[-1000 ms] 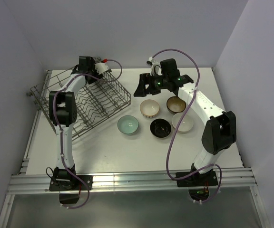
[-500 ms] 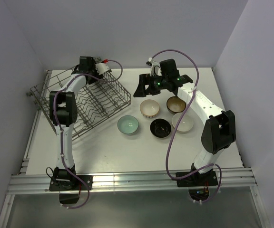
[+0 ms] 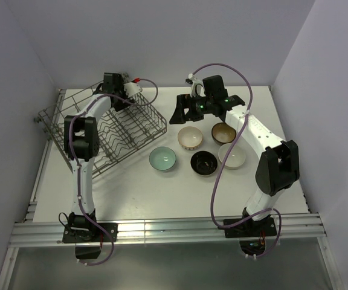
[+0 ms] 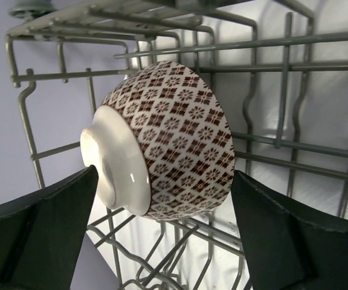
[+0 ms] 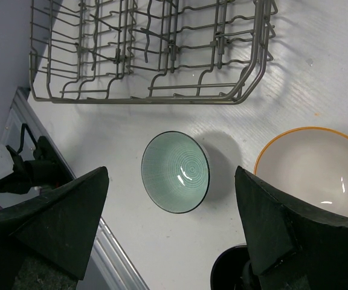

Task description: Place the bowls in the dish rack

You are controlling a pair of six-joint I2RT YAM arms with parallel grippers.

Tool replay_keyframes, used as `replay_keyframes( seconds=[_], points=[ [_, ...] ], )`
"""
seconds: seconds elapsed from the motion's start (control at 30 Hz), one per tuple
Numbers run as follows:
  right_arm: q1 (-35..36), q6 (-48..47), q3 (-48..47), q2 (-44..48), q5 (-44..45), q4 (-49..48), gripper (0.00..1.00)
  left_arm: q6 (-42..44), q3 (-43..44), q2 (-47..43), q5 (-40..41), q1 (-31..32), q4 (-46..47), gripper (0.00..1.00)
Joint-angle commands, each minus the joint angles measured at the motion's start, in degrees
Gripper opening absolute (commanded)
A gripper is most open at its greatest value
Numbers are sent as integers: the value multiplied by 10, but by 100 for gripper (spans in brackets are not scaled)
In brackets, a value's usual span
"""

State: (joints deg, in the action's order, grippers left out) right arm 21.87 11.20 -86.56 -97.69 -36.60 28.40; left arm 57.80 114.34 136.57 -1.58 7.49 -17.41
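The grey wire dish rack [image 3: 110, 130] stands at the left of the table. My left gripper [image 3: 130, 95] is open at its far right corner. In the left wrist view a red-and-white patterned bowl [image 4: 174, 139] lies on its side on the rack wires [image 4: 270, 145], just past my spread left gripper [image 4: 162, 241]. My right gripper [image 3: 180, 112] is open and empty, held above the table. Below it lie a pale green bowl [image 3: 162, 159], a cream bowl [image 3: 190, 138] and a black bowl [image 3: 203, 162]. The right wrist view shows the green bowl [image 5: 175, 172] between my fingers' line of sight.
A brown bowl [image 3: 223, 132] and a white bowl [image 3: 231, 156] lie right of the cream one. The rack's left end overhangs the table edge [image 3: 44, 118]. Walls close in on the left, back and right. A metal rail [image 3: 162, 229] runs along the near edge.
My left gripper has shifted slightly to the right at the rack's far corner. The right arm and the bowls on the table have not moved.
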Motion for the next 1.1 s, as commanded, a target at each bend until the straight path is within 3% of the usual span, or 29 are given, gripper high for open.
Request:
replay_keyframes(
  seconds=[0.0, 0.53, 0.73, 1.07],
  points=[
    [-2, -8, -11, -7, -5, -4, 92, 5, 4, -38, -19, 3, 3, 98],
    [-2, -17, -30, -2, -2, 10, 93, -52, 1, -78, -63, -2, -13, 100],
    [-3, -33, -18, 43, 6, 9, 95, -144, -16, -139, -97, -10, -9, 99],
    [-7, -104, -2, 123, 59, 99, 97, -298, -35, -246, -189, -37, -61, 99]
  ],
)
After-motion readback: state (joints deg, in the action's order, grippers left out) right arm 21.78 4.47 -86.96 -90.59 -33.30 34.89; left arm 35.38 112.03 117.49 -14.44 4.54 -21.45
